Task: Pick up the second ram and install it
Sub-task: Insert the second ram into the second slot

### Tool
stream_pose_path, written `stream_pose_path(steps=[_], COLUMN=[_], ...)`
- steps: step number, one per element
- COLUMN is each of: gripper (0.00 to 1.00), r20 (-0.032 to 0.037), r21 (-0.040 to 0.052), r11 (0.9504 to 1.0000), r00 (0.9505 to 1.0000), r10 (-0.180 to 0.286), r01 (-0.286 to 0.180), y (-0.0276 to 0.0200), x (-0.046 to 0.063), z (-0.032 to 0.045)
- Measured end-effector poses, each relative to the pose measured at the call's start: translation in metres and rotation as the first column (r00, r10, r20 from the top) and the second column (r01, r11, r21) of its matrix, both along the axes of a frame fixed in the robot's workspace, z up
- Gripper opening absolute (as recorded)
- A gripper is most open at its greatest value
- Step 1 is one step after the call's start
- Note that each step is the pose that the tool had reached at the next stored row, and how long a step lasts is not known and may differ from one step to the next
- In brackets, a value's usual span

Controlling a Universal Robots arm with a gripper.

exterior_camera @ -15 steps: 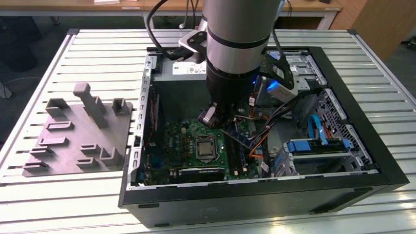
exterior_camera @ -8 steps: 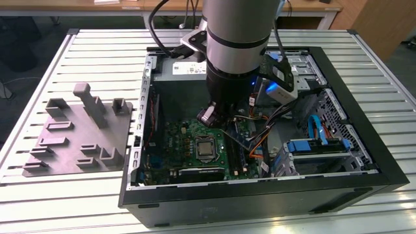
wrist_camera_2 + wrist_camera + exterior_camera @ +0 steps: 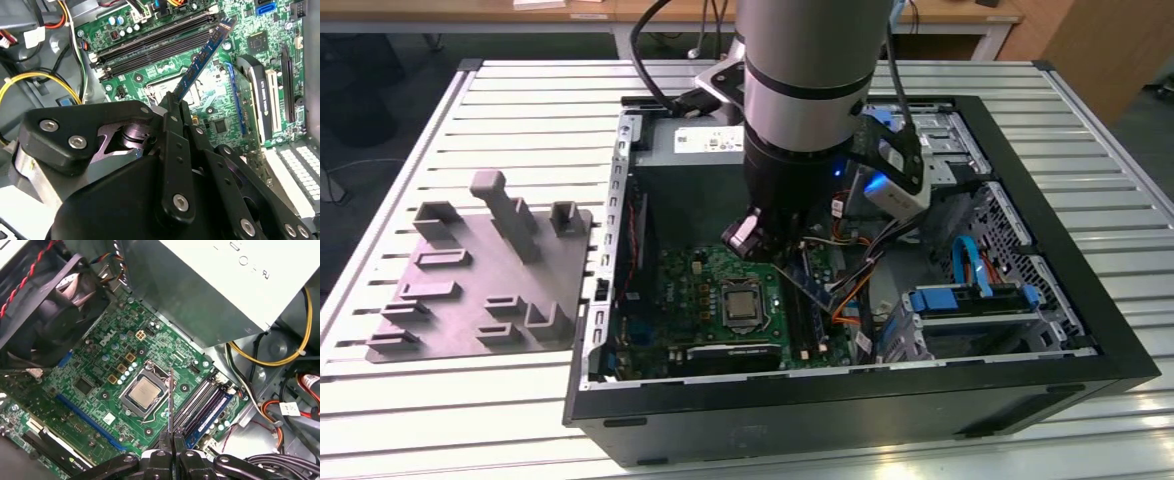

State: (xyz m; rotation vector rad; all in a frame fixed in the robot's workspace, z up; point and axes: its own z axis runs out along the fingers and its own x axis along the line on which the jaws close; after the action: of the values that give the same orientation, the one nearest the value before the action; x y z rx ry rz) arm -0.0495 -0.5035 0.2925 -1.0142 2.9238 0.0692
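Pick-up done: gripper (image 3: 177, 104) clamped on the second ram (image 3: 202, 60), which I see held tilted above the motherboard (image 3: 90, 365), near the exterior view's centre. It is not yet seated in the memory slots (image 3: 197, 400); I judge the install still remains.

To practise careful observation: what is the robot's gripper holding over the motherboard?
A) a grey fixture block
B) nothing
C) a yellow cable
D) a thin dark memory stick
D: in the second wrist view the gripper is shut on the second ram, which slants out over the motherboard.
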Motion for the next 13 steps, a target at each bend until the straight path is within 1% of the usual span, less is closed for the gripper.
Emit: stream_pose_path(steps=[6, 13], gripper=[0.14, 0.14], r20=[0.0000, -0.0001], r21=[0.0000, -0.0001], r11=[0.9987, 0.9940], r00=[0.9987, 0.9940], r10=[-0.051, -0.110], r01=[0.051, 0.110], y=[0.0000, 0.0000], x=[0.0000, 0.0000], z=[-0.0002, -0.0005])
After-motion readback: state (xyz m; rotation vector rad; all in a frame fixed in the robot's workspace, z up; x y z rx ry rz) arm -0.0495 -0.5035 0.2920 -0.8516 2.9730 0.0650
